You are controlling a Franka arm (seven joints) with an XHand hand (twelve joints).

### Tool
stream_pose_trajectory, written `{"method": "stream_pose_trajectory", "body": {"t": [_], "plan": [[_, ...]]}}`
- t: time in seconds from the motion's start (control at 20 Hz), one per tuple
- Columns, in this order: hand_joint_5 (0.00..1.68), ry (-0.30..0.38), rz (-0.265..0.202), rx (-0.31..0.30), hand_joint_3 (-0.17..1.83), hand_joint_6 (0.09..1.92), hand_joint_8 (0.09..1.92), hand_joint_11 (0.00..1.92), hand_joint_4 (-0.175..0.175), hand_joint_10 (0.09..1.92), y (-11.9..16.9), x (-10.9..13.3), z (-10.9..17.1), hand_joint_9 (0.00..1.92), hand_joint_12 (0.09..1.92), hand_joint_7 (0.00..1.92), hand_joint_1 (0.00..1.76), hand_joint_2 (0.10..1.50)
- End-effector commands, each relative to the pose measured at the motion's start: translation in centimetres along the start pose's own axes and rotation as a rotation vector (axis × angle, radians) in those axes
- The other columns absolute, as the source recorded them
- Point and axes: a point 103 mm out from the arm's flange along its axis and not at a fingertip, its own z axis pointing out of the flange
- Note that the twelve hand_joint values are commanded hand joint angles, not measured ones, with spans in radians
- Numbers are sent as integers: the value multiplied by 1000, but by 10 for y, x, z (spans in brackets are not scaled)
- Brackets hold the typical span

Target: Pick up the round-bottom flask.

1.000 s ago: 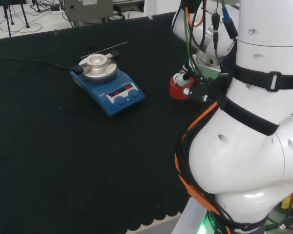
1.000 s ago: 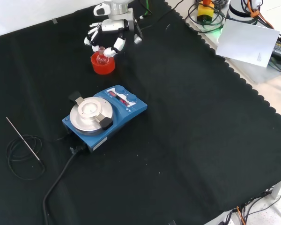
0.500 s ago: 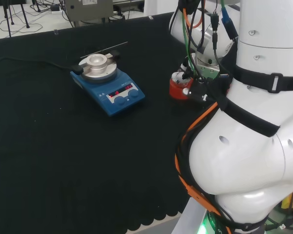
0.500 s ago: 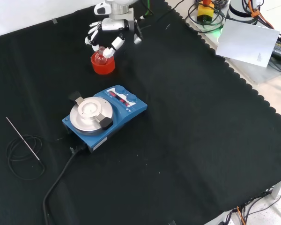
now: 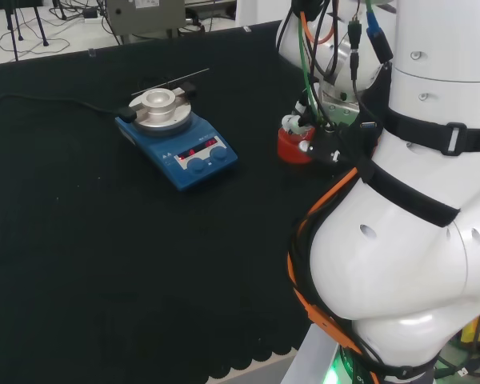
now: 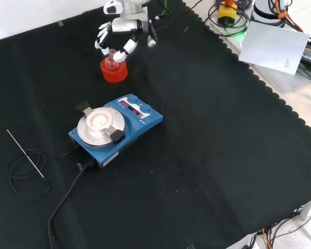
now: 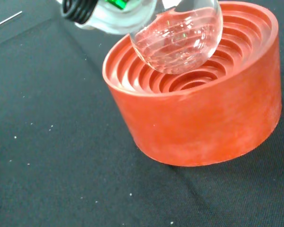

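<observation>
Looking at the front view, you see the hand [image 6: 123, 37] directly above the red ribbed stand [image 6: 114, 71], its fingers [image 6: 125, 50] curled in around the neck of the round-bottom flask [image 6: 110, 63], so it reads as grasping the flask rather than released or clenched on nothing. The flask sits right below the palm, its long axis close to upright with the neck pointing up into the hand. In the wrist view the clear bulb [image 7: 177, 38] hangs over the stand's ribbed bowl [image 7: 199, 78]; you cannot tell for certain whether the glass touches the ribs or has a sliver of air beneath it, though it appears to ride high in the bowl. That is the relation your next move turns on: the bulb lies inside the stand's raised rim, so the way out is straight up along the neck, and any sideways drift would likely knock glass against red wall. Away from the hand, nearer the front camera, stands the blue stirrer plate [image 6: 115, 128] with its silver top, well apart from the stand. Farther off, beyond that plate from the hand, a thin metal rod [image 6: 27, 154] and a coil of black cable [image 6: 27, 176] lie on the tabletop [image 6: 212, 145]. None of these stands in the line of a vertical lift.
</observation>
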Motion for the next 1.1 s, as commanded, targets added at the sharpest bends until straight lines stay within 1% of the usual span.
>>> {"method": "stream_pose_trajectory", "body": {"t": [0.05,0.25,0.35,0.45,0.65,1.1], "plan": [[994,-22,-10,60,646,1143,594,315,133,570,3,10,-23,730,1302,562,1044,803],[1011,-42,-14,105,667,1124,596,320,155,571,5,17,-38,734,1301,570,1045,783],[1016,-54,-17,117,673,1117,596,323,168,571,5,21,-46,735,1301,572,1043,777],[1019,-67,-20,119,675,1114,596,325,174,571,5,26,-53,736,1302,574,1043,774],[1020,-80,-30,114,676,1113,596,327,175,572,3,37,-66,736,1302,575,1043,772],[1030,-83,-66,98,690,1104,595,338,175,572,3,72,-98,737,1301,575,1047,761]]}}
